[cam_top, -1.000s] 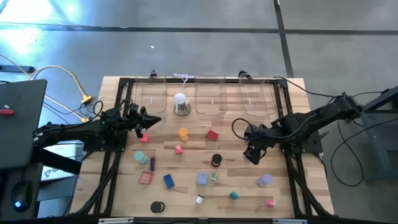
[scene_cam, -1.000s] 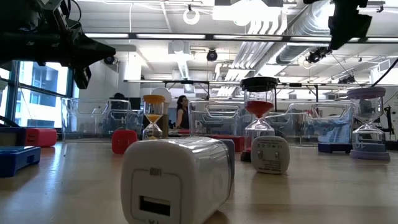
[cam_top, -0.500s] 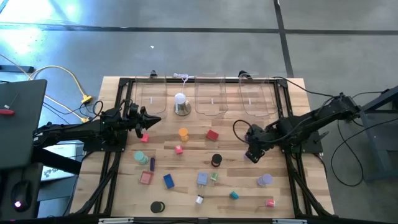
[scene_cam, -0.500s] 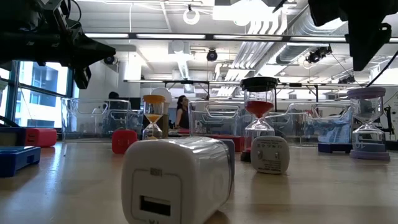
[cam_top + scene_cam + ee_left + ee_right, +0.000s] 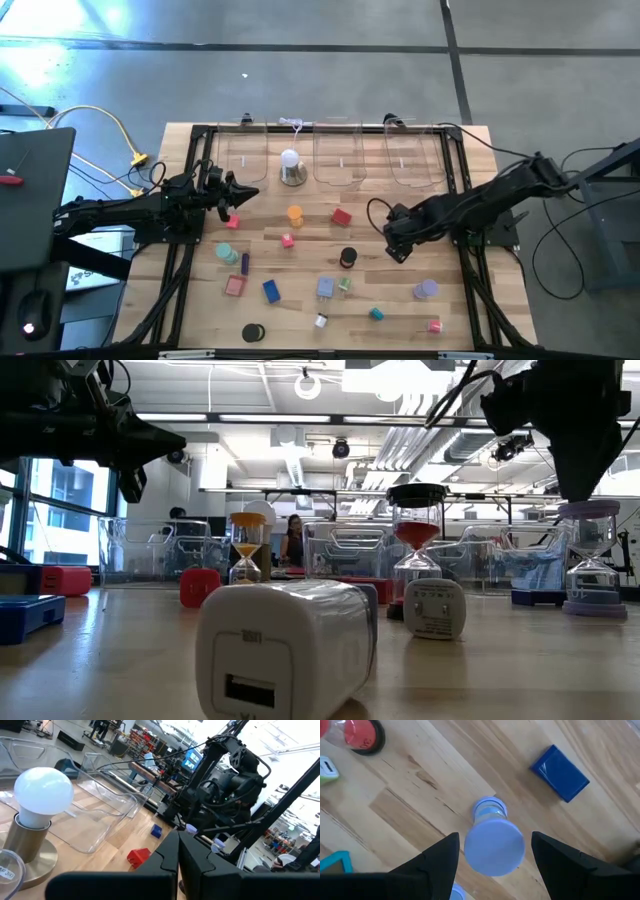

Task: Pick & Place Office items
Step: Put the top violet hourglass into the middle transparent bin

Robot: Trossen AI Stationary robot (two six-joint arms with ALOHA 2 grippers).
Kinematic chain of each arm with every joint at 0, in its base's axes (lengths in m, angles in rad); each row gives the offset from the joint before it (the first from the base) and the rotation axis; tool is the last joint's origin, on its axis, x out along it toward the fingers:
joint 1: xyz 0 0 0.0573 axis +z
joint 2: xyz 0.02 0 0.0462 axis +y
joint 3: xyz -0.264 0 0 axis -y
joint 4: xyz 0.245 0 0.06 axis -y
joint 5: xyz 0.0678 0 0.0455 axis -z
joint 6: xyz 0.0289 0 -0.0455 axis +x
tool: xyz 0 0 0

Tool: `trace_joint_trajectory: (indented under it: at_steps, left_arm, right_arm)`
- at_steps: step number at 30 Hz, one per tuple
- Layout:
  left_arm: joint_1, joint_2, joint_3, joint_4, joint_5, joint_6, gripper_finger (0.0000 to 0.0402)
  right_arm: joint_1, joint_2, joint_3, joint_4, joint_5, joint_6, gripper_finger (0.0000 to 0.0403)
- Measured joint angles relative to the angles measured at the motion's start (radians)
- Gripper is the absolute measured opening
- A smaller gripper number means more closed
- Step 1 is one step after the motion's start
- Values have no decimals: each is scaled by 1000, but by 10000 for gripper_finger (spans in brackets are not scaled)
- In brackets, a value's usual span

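Now, your right gripper hangs released, straddling the lavender sand timer; centre over its cap, drop straight, then pinch. Left gripper waits clenched beside the white dome lamp.

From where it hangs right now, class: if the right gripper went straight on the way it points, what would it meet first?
Most likely the pale purple sand timer, standing upright on the table between the open right gripper. Its round top faces the wrist camera. How far off it is, the pictures do not show.
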Motion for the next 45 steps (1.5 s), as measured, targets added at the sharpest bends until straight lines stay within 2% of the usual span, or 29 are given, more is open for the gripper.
trace_joint_trajectory:
  at_steps: [24,35,45]
  left_arm:
    - [0,0,0,0,0,0,1]
    - [0,0,0,0,0,0,1]
    - [0,0,0,0,0,0,1]
  right_arm:
    - [0,1,0,-13,6,88,238]
    - [0,1,-98,123,-23,83,238]
    - [0,1,-151,167,-51,83,238]
